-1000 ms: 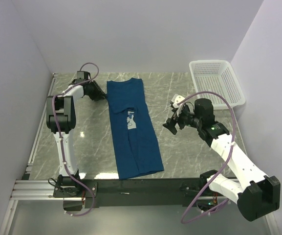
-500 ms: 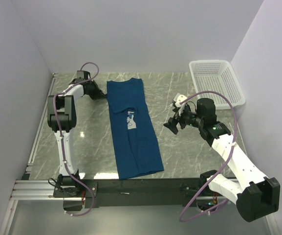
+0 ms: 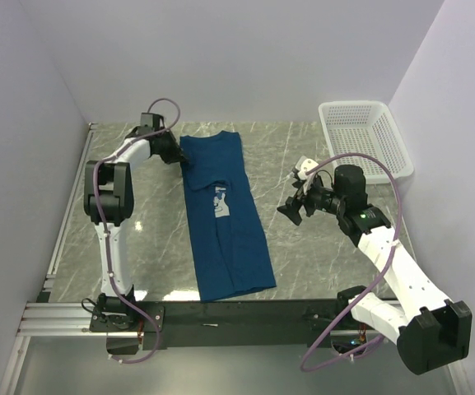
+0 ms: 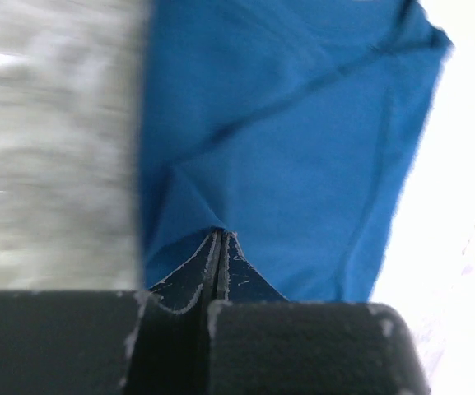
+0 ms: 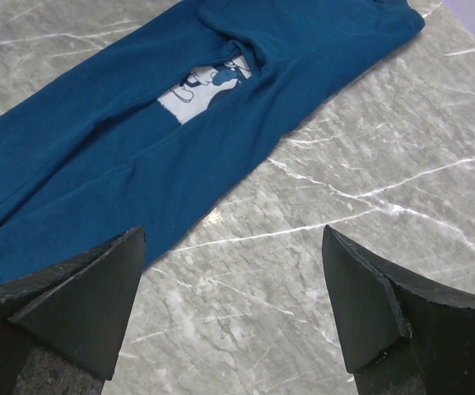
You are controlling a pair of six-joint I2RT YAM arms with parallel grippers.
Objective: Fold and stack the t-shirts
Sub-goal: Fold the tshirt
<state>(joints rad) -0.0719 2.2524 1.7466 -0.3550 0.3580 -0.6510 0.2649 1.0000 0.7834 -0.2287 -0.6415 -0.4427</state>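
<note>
Pincers first: the left pincer (image 4: 218, 247) is fully closed, and between its two dark fingers (image 4: 179, 288) a small peak of blue cloth is pinched. This cloth is the left edge of the t-shirt (image 4: 303, 140), near its far end. From the grip the fabric rises in a soft fold and spreads away to the right. In the top view the left pincer (image 3: 176, 155) sits at the far left corner of the t-shirt (image 3: 225, 222), with the left arm stretched far over the bench (image 3: 319, 255).

The right pincer (image 5: 233, 247) is wide open and holds nothing. It hangs above bare marble to the right of the garment, apart from it. In the top view the right pincer (image 3: 295, 191) points left toward the middle of the shirt.

The t-shirt (image 5: 97, 156) lies flat as a long narrow strip from the far side of the bench (image 5: 344, 164) down to its near edge. Its pale print (image 3: 221, 204) is partly covered by blue fabric lying over it from both sides; the wrist view shows the print (image 5: 200, 86) in the gap between them.

A white mesh basket (image 3: 360, 132) stands at the far right corner, well apart from the shirt.
</note>
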